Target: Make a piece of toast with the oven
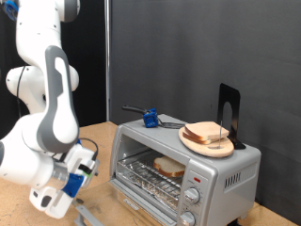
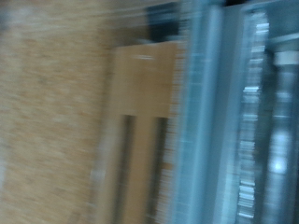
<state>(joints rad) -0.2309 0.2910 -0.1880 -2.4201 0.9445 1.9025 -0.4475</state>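
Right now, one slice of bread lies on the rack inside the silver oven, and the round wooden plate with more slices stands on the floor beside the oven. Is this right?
Not quite. The piece of toast does lie on the rack inside the oven, but the wooden plate with its slices stands on top of the oven, not on the floor. The exterior view shows it.

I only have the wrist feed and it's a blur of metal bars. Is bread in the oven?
Observer: Yes, one slice of bread lies on the wire rack inside the oven.
Operator: Door?
Observer: Open, dropped down at the front.
Operator: Where's the end effector?
Observer: The end effector sits low at the exterior view's left of the oven, by the door's edge, holding nothing I can see.
Operator: Anything on top?
Observer: A wooden plate with more slices.
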